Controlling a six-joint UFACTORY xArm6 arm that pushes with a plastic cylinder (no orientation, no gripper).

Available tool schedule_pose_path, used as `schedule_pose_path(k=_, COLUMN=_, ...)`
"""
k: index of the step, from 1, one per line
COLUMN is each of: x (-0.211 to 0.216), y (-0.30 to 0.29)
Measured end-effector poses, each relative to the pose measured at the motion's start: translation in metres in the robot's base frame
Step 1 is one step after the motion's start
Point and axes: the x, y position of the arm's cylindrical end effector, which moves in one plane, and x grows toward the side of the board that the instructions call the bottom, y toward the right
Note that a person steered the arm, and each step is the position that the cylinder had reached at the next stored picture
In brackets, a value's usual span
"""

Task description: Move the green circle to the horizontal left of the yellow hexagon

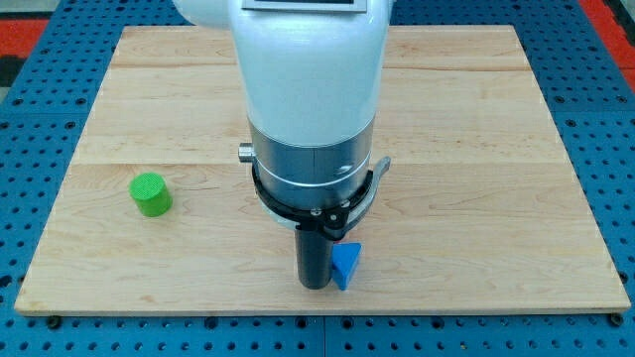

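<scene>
My tip (316, 285) (bare rod, no jaws to spread) touches 1 blue block (346, 265), well right of green circle (151, 194); yellow hexagon unseen, so misplacement risk.

The bench (476, 149) is a pale wooden board resting on a blue pegboard base (40, 119). 2 blocks lie on it: a green circle (151, 194) towards the view's left, and a blue triangle (346, 264) near the view's bottom edge, well apart from the green one
</scene>
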Motion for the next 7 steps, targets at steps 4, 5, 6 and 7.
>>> schedule_pose_path(k=4, x=-0.061, y=-0.132)
schedule_pose_path(k=5, x=-0.053, y=-0.159)
schedule_pose_path(k=6, x=-0.084, y=-0.178)
schedule_pose_path(k=7, x=-0.117, y=-0.178)
